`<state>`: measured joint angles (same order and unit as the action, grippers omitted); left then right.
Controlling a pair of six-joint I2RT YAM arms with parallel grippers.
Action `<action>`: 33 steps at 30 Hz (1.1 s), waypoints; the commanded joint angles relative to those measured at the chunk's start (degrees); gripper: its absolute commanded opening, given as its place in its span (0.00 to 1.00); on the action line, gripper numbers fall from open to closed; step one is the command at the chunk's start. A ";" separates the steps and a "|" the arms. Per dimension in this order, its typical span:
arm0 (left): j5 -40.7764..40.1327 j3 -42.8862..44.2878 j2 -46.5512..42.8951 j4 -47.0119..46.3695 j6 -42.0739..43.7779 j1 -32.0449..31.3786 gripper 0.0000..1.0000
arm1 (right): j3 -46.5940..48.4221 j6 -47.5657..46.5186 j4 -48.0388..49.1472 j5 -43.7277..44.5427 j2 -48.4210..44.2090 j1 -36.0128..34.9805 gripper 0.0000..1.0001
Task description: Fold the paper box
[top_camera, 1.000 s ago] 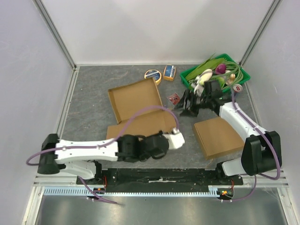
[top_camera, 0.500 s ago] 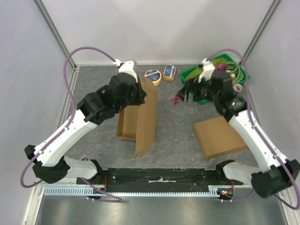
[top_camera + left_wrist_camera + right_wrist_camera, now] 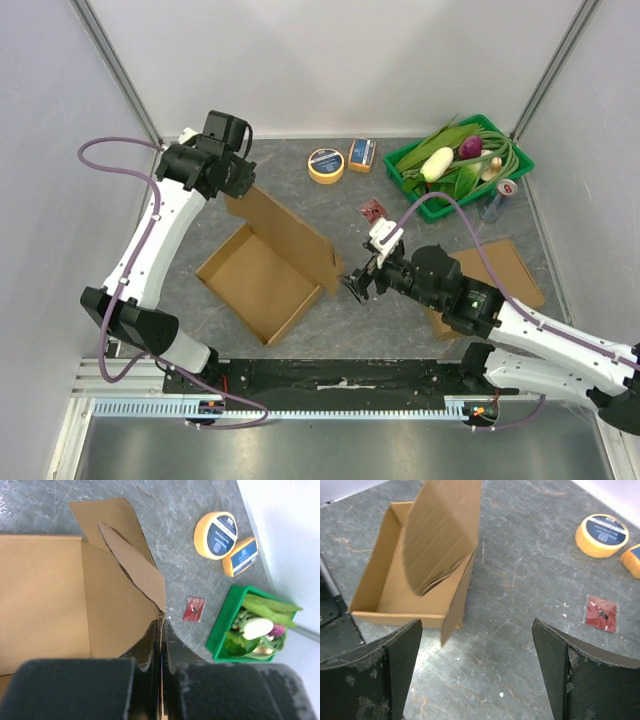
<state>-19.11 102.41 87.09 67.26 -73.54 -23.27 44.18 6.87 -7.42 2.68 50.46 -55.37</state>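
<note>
The brown paper box [image 3: 258,283] lies left of centre as an open tray with its walls standing. Its lid [image 3: 290,238] rises at a slant from the right side. My left gripper [image 3: 237,190] reaches in from the back left and is shut on the lid's far corner. In the left wrist view the jaws [image 3: 163,630] pinch the cardboard edge, with the box's inside [image 3: 45,595] to the left. My right gripper [image 3: 358,283] hovers wide open just right of the box, nothing between its fingers [image 3: 395,655]. The right wrist view shows the box [image 3: 380,587] and lid [image 3: 442,535] ahead.
A yellow cheese wheel [image 3: 326,164] and a small orange packet [image 3: 362,154] lie at the back. A green basket [image 3: 520,158] of vegetables and a can [image 3: 505,189] stand at the back right. A red sachet [image 3: 373,210] lies mid-table. Flat cardboard [image 3: 512,272] sits under the right arm.
The left arm swung from the front to the back left with the cardboard, which now lies as an open tray. The right gripper came from the basket to beside the box and opened wide.
</note>
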 commanded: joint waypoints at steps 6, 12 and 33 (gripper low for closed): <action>1.18 2.53 -1.66 4.72 -14.97 4.72 0.02 | -6.74 -2.75 26.81 17.69 9.47 -8.25 0.91; 4.26 -3.69 -5.43 -0.63 -12.96 5.07 0.03 | -1.66 -2.04 30.99 30.55 18.88 -6.42 0.60; 47.75 -63.47 -37.97 -77.41 69.34 16.57 0.94 | 17.59 -7.30 13.51 -55.48 33.11 33.92 0.00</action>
<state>7.94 44.60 44.95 11.27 -16.38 -13.04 55.44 3.31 10.63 -32.51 77.73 -23.77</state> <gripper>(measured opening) 0.939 0.011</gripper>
